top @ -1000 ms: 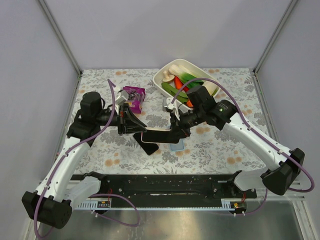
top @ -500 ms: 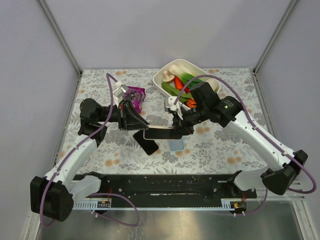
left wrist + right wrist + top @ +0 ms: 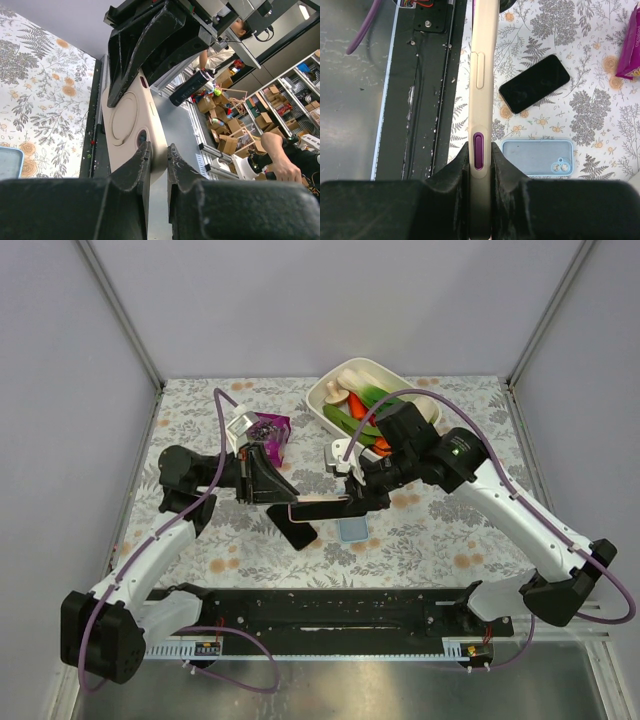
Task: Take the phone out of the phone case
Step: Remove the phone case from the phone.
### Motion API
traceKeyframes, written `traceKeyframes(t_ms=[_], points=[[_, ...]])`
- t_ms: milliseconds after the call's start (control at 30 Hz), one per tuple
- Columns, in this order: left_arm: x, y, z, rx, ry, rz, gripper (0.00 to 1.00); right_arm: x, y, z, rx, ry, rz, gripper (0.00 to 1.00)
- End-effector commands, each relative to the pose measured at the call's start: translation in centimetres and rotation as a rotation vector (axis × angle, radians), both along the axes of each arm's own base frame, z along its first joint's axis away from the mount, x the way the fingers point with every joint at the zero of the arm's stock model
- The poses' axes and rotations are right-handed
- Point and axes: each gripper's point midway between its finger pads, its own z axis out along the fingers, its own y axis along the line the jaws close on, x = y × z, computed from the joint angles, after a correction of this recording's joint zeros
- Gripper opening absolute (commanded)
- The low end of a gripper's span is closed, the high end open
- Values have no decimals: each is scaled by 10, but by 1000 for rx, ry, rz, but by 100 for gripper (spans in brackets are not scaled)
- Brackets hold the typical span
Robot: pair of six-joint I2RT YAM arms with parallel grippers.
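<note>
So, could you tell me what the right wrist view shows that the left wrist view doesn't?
Only the right wrist: a black phone lying on the cloth, a purple packet at the edge, and the beige case seen edge-on. Only the left wrist: the case's back with its ring and camera hole, the right gripper clamping its far end, and shelves beyond the table. Both: the beige case and the blue case on the cloth.
</note>
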Motion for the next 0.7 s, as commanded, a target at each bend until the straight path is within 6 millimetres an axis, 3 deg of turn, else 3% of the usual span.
traceKeyframes(t_ms=[0,267,667], points=[[24,-7,4,-39,34,134,0,-20,20,40,138,-59,144,0],[38,-9,-12,9,85,181,0,-35,22,55,174,-36,199,0],[48,-6,-18,-13,183,215,0,-49,25,67,177,-47,264,0]])
